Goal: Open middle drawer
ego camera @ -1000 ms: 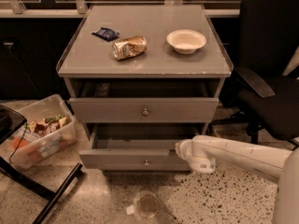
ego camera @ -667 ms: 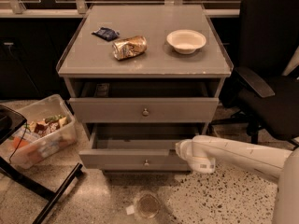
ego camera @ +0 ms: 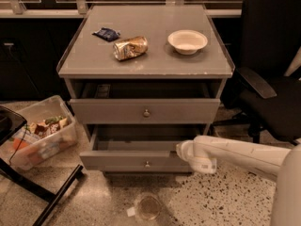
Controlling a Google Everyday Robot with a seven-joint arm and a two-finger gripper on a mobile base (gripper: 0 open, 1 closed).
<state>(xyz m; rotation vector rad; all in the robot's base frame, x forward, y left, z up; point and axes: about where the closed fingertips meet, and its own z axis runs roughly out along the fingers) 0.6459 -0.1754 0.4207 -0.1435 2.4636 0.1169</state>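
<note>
The grey cabinet (ego camera: 146, 65) shows two drawer fronts, each with a small round knob. The upper front (ego camera: 108, 111) stands slightly out, with a dark gap above it. Below it, the middle drawer (ego camera: 117, 160) is pulled out toward me, its dark inside showing behind the front and its knob (ego camera: 147, 164) at the centre. My white arm (ego camera: 240, 157) comes in from the right. The gripper (ego camera: 183, 150) is at the right end of this drawer's front, by its upper edge.
On the cabinet top lie a dark packet (ego camera: 107, 34), a crushed can (ego camera: 130, 47) and a white bowl (ego camera: 187, 41). A clear bin of snacks (ego camera: 40, 135) sits on the floor at left beside black legs (ego camera: 56, 197). A black office chair (ego camera: 273, 79) stands at right. A clear cup (ego camera: 147, 207) lies on the floor in front.
</note>
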